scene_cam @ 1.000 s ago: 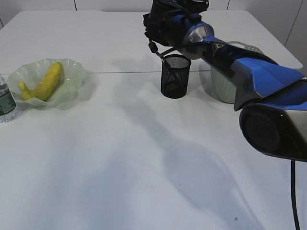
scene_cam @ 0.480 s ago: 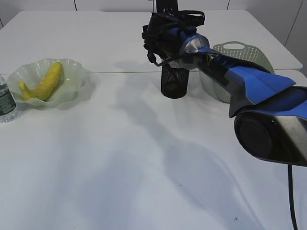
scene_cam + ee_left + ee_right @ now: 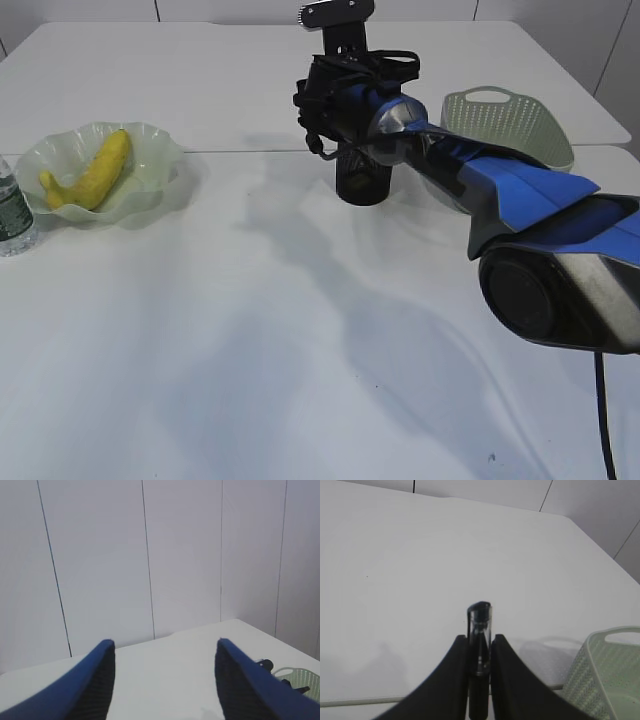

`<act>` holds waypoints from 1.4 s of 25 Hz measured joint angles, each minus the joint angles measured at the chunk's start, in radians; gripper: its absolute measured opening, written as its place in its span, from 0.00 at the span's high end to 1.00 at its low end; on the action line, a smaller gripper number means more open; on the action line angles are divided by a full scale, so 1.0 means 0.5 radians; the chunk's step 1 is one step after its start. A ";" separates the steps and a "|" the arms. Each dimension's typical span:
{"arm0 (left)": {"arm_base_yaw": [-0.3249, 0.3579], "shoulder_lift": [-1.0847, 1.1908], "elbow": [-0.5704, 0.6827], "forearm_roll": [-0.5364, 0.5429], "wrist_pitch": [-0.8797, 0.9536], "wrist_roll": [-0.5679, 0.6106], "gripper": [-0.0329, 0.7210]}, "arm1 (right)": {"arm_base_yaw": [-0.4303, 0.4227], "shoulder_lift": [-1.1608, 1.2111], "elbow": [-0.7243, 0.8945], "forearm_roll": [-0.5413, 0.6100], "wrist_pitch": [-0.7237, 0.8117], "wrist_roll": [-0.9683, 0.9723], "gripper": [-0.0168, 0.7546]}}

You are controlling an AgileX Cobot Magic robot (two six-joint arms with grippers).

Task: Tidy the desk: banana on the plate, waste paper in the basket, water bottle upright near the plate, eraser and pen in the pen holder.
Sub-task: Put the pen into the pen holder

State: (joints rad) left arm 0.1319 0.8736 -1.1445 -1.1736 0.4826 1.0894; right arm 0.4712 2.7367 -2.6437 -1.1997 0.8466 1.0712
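White desk [image 3: 200,330], pen [image 3: 479,630] upright between right gripper [image 3: 480,655] fingers above pen holder [image 3: 362,185]

Bkgd only: plain white wall [image 3: 180,555] w/ thin dark vertical panel seams, seen behind the far table edge in left wrist view. Same panelled wall shows as a strip at top of exterior view & upper right in right wrist view.

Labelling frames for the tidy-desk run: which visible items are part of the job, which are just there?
Job items:
- banana on plate
- water bottle, upright beside plate
- pen, clamped in right tool
- pen holder
- basket
- desk

Just there:
- left tool, open and holding nothing
- panelled wall
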 joint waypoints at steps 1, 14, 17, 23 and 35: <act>0.000 0.002 0.000 0.000 0.000 0.000 0.37 | 0.000 0.004 0.000 0.004 0.000 -0.001 0.85; 0.000 0.020 0.000 -0.028 -0.003 0.000 0.37 | -0.032 0.004 0.000 0.012 -0.039 0.030 0.85; 0.000 0.020 0.000 -0.035 -0.003 0.000 0.37 | -0.033 0.004 0.000 0.020 -0.052 0.036 0.85; 0.000 0.020 0.000 -0.045 -0.004 0.000 0.37 | -0.041 0.004 0.000 0.025 -0.094 0.043 0.85; 0.000 0.020 0.000 -0.052 -0.004 0.000 0.37 | -0.041 0.004 0.000 0.029 -0.206 0.046 0.79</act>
State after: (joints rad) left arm 0.1319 0.8833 -1.1445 -1.1994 0.4804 1.0894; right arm 0.4508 2.7386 -2.6437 -1.1850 0.7436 1.0944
